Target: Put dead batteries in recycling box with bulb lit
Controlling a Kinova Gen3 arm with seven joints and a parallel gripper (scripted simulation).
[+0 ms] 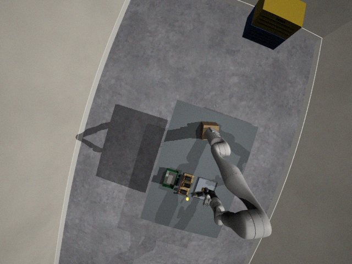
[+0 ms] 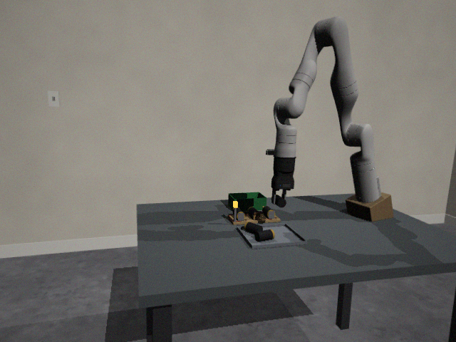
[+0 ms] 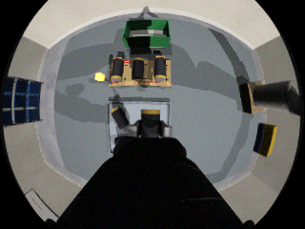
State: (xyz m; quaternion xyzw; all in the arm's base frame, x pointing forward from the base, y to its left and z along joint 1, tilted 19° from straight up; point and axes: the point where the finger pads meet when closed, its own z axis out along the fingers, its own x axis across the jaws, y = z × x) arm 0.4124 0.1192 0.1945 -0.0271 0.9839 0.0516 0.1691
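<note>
My gripper (image 2: 278,197) (image 3: 150,125) is shut on a black battery (image 2: 281,201) (image 3: 151,119) with a yellow end band, held in the air above the tray (image 1: 205,183) (image 2: 287,236). Two more batteries lie in the tray, touching or nearly so in the exterior view: one battery (image 2: 253,227) (image 3: 120,117) behind, another battery (image 2: 264,235) in front, hidden in the wrist view. The wooden holder (image 3: 127,78) carries three batteries, left (image 3: 117,68), middle (image 3: 138,69) and right (image 3: 160,68). The bulb (image 1: 187,198) (image 2: 234,204) (image 3: 99,76) glows yellow. The green recycling box (image 2: 260,201) (image 3: 126,35) stands upright; no battery shows inside.
The holder lies between the tray and the green box, with the bulb on a thin post at its left end in the wrist view. The arm's base stands on a brown block (image 2: 381,207) (image 3: 246,97) to the right. Shadows fall across the table (image 2: 191,257).
</note>
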